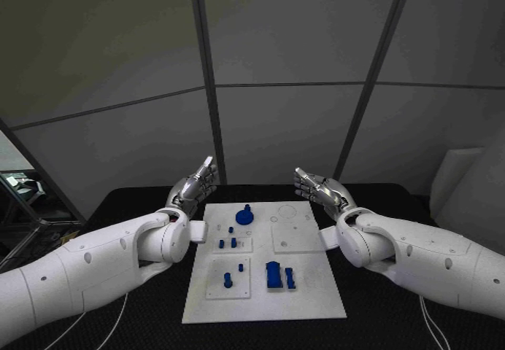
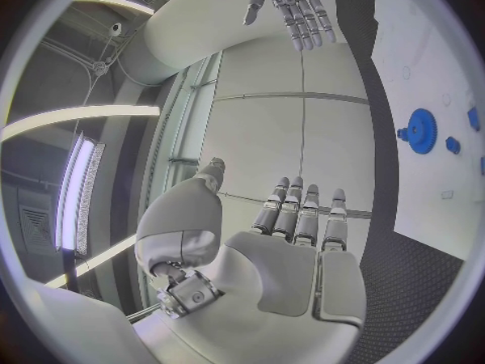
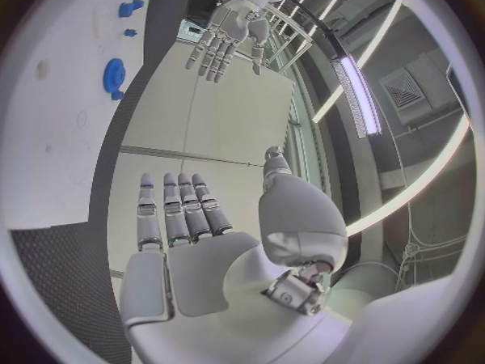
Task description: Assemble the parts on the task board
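Both hands are raised above the black counter [image 1: 126, 200], one on each side of the white task board [image 1: 268, 288]. The left hand [image 1: 195, 186] is partly open, fingers slightly curled, holding nothing and touching nothing. The right hand [image 1: 324, 189] is also open and empty, palm turned inward. On the board lie the blue parts: a round gear [image 1: 245, 215] near the far edge, small pegs [image 1: 228, 242] in the middle, and a taller block [image 1: 274, 274] nearer the robot.
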Controlling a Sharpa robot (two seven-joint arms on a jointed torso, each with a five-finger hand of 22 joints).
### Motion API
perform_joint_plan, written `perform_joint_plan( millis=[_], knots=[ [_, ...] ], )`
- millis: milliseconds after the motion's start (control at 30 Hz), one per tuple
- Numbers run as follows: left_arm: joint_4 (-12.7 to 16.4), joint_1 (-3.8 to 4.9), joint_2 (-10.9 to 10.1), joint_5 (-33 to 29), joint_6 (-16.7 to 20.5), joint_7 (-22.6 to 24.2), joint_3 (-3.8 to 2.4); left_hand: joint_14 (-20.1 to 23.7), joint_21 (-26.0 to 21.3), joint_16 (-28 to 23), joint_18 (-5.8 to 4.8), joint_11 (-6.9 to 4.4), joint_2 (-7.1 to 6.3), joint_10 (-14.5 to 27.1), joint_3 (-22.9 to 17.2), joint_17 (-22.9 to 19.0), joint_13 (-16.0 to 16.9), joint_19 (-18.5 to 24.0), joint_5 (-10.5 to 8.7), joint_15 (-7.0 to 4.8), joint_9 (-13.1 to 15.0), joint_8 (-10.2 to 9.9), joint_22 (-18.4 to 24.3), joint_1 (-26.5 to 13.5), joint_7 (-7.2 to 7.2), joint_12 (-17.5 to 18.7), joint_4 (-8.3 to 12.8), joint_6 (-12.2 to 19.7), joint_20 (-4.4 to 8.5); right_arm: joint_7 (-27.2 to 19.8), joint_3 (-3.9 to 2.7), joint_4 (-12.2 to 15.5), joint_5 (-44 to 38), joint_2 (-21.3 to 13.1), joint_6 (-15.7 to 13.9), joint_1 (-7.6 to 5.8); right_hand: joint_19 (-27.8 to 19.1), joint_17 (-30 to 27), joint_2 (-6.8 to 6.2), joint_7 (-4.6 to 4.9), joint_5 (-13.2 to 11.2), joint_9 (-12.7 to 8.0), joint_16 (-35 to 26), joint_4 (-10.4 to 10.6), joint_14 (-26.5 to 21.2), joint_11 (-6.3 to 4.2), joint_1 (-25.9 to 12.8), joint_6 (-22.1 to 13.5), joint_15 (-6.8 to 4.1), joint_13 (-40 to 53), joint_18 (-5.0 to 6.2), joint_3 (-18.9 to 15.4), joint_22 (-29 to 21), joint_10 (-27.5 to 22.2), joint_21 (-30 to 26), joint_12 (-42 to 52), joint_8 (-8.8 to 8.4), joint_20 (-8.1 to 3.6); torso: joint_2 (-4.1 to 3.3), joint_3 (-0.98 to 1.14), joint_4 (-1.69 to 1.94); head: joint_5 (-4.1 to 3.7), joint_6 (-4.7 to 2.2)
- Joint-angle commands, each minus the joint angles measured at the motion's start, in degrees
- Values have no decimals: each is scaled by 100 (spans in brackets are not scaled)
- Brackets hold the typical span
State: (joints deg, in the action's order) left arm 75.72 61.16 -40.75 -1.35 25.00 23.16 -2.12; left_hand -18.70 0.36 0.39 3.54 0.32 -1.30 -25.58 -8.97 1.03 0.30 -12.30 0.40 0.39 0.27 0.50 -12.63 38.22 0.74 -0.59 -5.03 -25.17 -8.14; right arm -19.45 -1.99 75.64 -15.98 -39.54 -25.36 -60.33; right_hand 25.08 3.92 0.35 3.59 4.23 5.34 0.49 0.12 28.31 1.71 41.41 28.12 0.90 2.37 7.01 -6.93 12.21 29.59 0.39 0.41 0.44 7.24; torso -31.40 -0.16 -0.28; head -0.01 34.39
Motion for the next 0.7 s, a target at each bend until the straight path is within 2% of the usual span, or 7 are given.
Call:
perform_joint_plan(
  millis=[33,167,200,233,267,367,700],
  knots=[
    [554,-36,-135,96,1105,423,69,599,-36,-39,-354,-32,130,822,293,-103,-30,390,-40,-39,-27,-50,405,-1225,-74,59,503,808,265,-635,63,541,926,-187,-1089,4,-806,-392,-35,-359,-423,-534,-49,-12,-904,-171,-1326,-900,-90,-237,-249,224,-390,-946,-39,-41,-44,-230,22,16,28,1,-1],
    [1041,-72,-280,118,1557,557,149,793,-36,-39,-354,-32,130,1084,387,-103,-30,510,-40,-39,-27,-50,536,-1619,-74,59,503,1068,356,-857,139,1035,1299,-369,-1525,11,-1064,-392,-35,-359,-423,-534,-49,-12,-1196,-171,-1751,-1188,-90,-237,-269,291,-516,-1251,-39,-41,-44,-302,22,16,28,1,-1],
    [1129,-78,-306,122,1639,582,163,839,-36,-39,-354,-32,130,1150,411,-103,-30,546,-40,-39,-27,-50,567,-1715,-74,59,503,1129,376,-897,152,1124,1366,-402,-1604,12,-1121,-392,-35,-359,-423,-534,-49,-12,-1264,-171,-1849,-1257,-90,-237,-272,693,-545,-1321,-39,-41,-44,-320,22,16,28,1,-1],
    [1205,-84,-329,125,1709,603,176,881,-36,-39,-354,-32,130,1204,433,-103,-30,574,-40,-39,-27,-50,594,-1797,-74,59,503,1186,392,-932,164,1202,1425,-431,-1673,13,-1176,-392,-35,-359,-423,-534,-49,-12,-1325,-171,-1938,-1317,-90,-237,-701,693,-570,-1384,-39,-41,-44,-724,22,16,28,1,-1],
    [1271,-89,-349,128,1771,621,187,926,-36,-39,-354,-32,130,1264,453,-103,-30,595,-40,-39,-27,-50,624,-1885,-74,59,503,1245,814,-962,175,1270,1476,-456,-1733,14,-1230,-392,-35,-359,-423,-534,-49,-12,-1389,-171,-2033,-1379,-90,-237,-701,693,-600,-1450,-39,-41,-44,-724,22,16,28,1,-1],
    [1397,-98,-386,134,1888,656,207,1027,-36,-39,-354,-32,130,1405,897,-103,-30,683,-40,-39,-27,-50,693,-2098,-74,59,503,1381,814,-1021,195,1402,1575,-504,-1850,16,-1362,-392,-35,-359,-423,-534,-49,-12,-1548,-171,-2266,-1541,-90,-237,-701,693,-668,-1618,-39,-41,-44,-724,22,16,28,1,-1],
    [1423,-100,-394,135,1912,663,212,1307,-36,-39,-354,-32,130,1798,897,-103,-30,1230,-40,-39,-27,-50,1263,-2676,-74,59,503,1762,814,-1035,199,1432,1598,-515,-1876,16,-1750,-392,-35,-359,-423,-534,-49,-12,-1978,-171,-2898,-1968,-90,-237,-701,693,-1221,-2072,-39,-41,-44,-724,22,16,28,1,-1]
  ],
)
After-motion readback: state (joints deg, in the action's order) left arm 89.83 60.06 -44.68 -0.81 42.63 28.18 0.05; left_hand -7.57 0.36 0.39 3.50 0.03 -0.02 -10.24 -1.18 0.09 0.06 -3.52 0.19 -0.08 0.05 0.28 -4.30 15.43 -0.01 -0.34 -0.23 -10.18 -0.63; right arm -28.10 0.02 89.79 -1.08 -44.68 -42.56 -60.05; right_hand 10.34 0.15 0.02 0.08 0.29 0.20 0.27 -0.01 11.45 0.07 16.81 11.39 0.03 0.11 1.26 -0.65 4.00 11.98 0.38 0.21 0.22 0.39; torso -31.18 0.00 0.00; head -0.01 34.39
